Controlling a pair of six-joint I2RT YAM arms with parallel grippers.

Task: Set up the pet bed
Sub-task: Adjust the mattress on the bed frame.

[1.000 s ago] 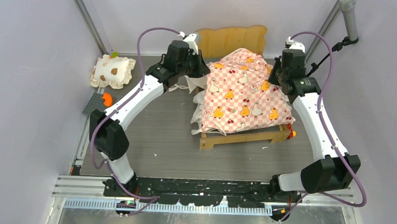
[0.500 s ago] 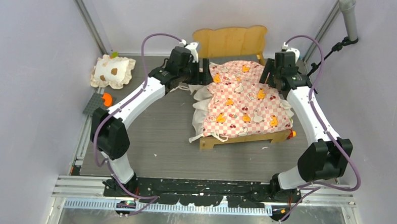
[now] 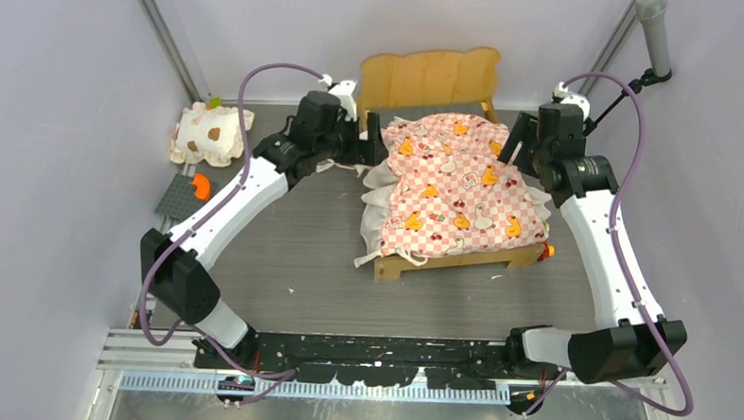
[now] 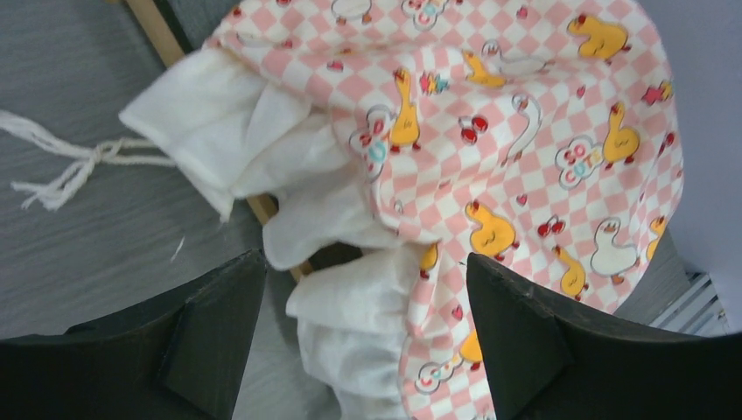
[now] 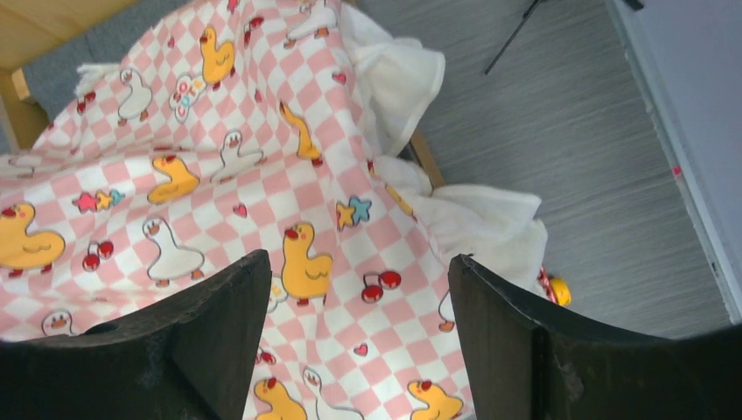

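The pet bed point(image 3: 459, 190) sits at the far middle of the tabletop point(image 3: 290, 254). Its long axis runs from the headboard point(image 3: 431, 78) at the back toward the arm bases, slightly skewed. It lies directly between the tools: the left tool point(image 3: 373, 139) hovers just beside its left head corner and the right tool point(image 3: 516, 145) beside the right one, both spread wide and holding nothing. The checkered mattress point(image 4: 525, 131) looks rumpled, and its ruffle point(image 4: 262, 149) spills over the left rail. A small pillow point(image 3: 210, 135) lies well apart at far left, so the left arm is likely the nearer one for it.
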